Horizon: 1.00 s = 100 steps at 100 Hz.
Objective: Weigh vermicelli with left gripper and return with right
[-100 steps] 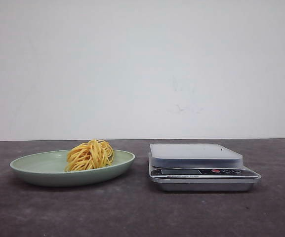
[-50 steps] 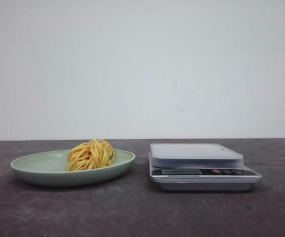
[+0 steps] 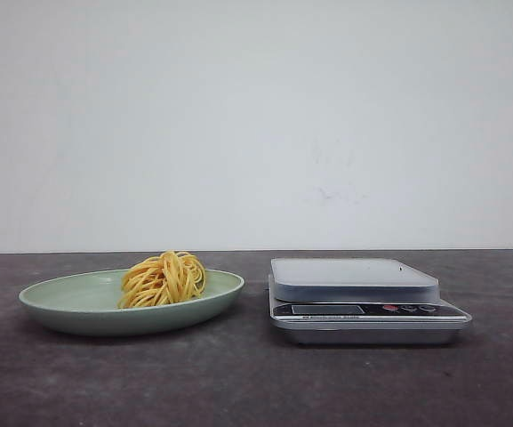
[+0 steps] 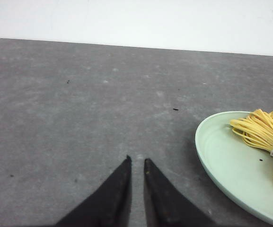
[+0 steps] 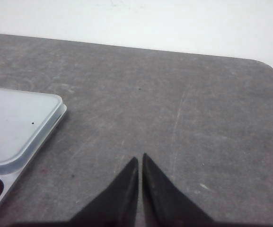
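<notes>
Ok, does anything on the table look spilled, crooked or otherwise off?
Nothing stands out. The vermicelli sits in a tidy nest on the green plate, no loose strands on the table, and the scale sits level with its platform bare.

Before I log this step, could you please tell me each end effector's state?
Left end effector: closed, holding nothing.
Right end effector: closed, holding nothing.
</notes>
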### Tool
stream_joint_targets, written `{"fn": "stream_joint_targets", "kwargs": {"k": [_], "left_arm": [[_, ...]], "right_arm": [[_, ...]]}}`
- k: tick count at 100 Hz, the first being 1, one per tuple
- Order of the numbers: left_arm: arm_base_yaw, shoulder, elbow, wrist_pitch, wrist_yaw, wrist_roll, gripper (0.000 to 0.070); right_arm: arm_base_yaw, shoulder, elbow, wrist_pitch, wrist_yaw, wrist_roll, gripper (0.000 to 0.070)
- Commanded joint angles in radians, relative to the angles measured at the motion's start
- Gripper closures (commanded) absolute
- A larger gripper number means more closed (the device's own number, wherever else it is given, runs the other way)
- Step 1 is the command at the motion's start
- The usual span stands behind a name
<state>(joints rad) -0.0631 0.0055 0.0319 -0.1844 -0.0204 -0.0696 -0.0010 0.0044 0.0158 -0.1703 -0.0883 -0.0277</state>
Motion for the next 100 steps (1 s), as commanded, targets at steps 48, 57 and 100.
{"fn": "stream_joint_targets", "kwargs": {"k": [48,57,100], "left_arm": [[0.000,-0.001,-0.018,-0.004,0.002,0.009,0.0684],[0.000,-0.001,-0.018,-0.004,0.002,0.009,0.0684],[0.000,-0.001,-0.018,-0.003,0.002,0.009,0.0684]], "right_arm": [[-0.002,0.000,-0.003,0.017,0.089,0.027,0.0694],[-0.002,0.000,-0.003,0.017,0.089,0.027,0.0694],[-0.002,0.000,-0.003,0.017,0.089,0.027,0.0694]]}}
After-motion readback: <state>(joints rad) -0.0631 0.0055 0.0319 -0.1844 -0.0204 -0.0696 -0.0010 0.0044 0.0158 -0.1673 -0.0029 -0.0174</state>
